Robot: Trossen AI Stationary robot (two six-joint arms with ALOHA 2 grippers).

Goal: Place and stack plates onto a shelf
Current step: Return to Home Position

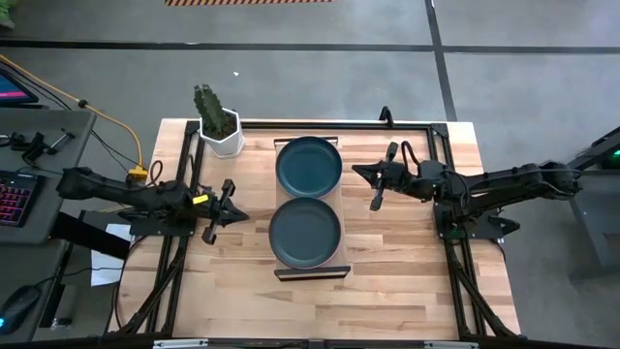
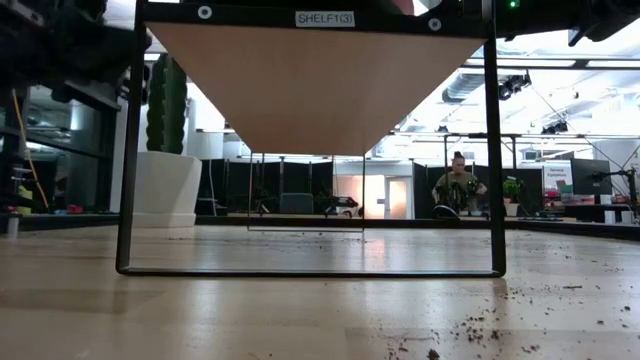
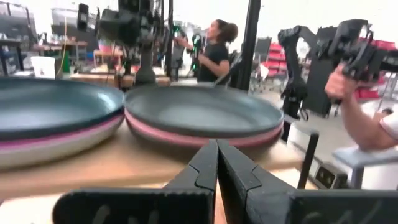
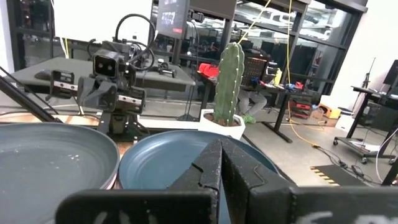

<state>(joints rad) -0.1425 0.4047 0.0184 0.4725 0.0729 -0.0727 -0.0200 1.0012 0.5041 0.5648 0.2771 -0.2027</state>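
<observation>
Both of my claws were fully closed and held nothing. My left claw (image 1: 241, 215) hung above the bench (image 1: 397, 291), just beside one long side of the shelf (image 2: 310, 90), its two fingers (image 3: 202, 168) pressed together without any gap. My right claw (image 1: 356, 172) hung near the opposite long side, not touching the shelf, with its fingers (image 4: 208, 163) pressed together in the same way.

The shelf stood in the middle of the bench on a dark frame (image 2: 125, 160), so its board was raised above the bench top. All the plates (image 4: 50, 168) I could see lay on it in two stacks, one behind the other along its length, very close; I could not tell if their rims touched. The far stack (image 1: 309, 167) was the one nearer to the plant pot (image 1: 225, 142). Each stack had a dark teal plate (image 3: 205, 109) on top. In the far stack a pink plate (image 3: 93, 132) lay under the dark one, and a pale plate (image 3: 56, 151) under the pink one. In the near stack (image 1: 305, 234) I saw a second pink plate (image 3: 168, 135) under the dark one; what was lower, I could not tell.

The plant pot, with a cactus (image 1: 208, 102) in it, stood on the bench beside the far end of the shelf, apart from the plates. A person (image 3: 214, 53) stood in the room behind.
</observation>
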